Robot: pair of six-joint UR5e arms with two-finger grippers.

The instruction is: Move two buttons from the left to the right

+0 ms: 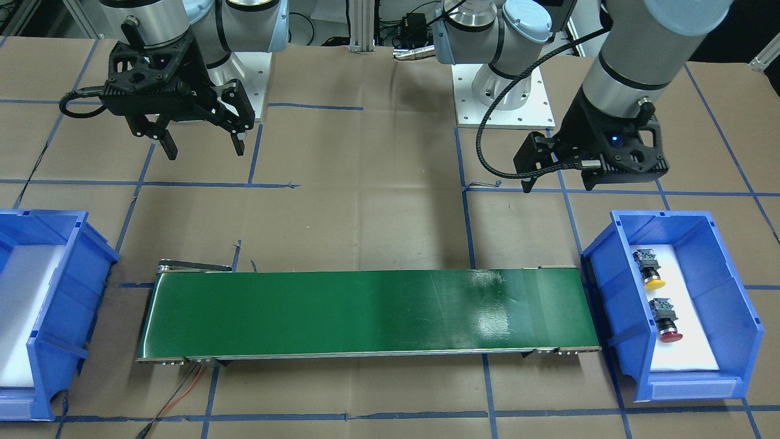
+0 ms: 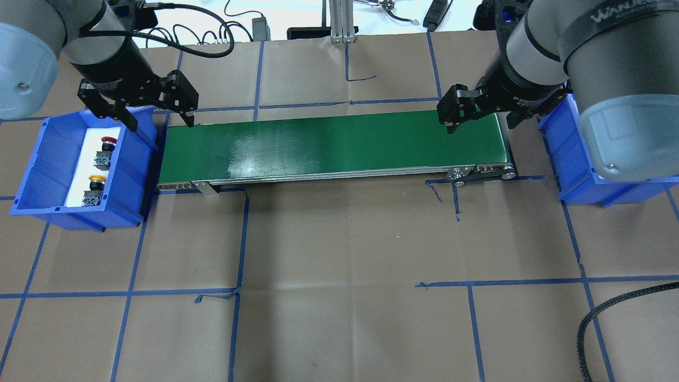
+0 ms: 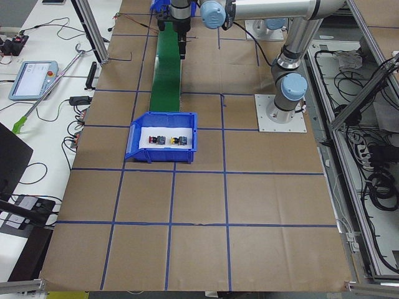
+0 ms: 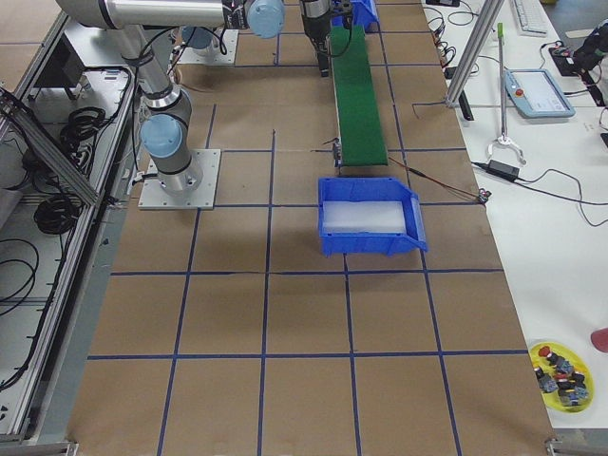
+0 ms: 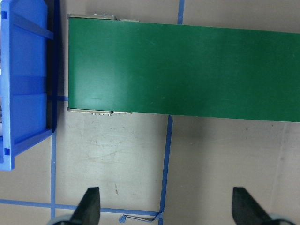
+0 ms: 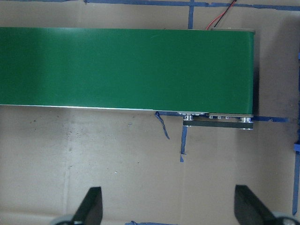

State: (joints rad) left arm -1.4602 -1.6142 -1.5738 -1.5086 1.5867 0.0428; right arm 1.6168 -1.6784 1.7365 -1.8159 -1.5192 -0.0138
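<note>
Reading the front camera, bottom of frame first. The green belt (image 1: 372, 311) lies across the lower middle, and red and black wires (image 1: 183, 390) trail off below its lower-left corner. A blue bin (image 1: 725, 292) sits just off the belt's right end. Both buttons are on the white pad inside it: the red button (image 1: 666, 320) is lower in the frame and the yellow button (image 1: 651, 268) is just above it, the two apart. They look to be lying on their sides with caps toward the bottom of the frame, but they're small, so I'm not sure. A second blue bin (image 1: 67, 305) at the lower-left edge, just past the belt's other end, holds its own white pad.

Higher up at the right, the left gripper (image 2: 160, 123) hangs over the brown paper (image 1: 365, 213) above the bin's top rim, fingers spread wide, holding nothing. At upper left the right gripper (image 1: 204, 149) is also spread wide and empty. The white base plates (image 1: 506, 103) are at the top.
</note>
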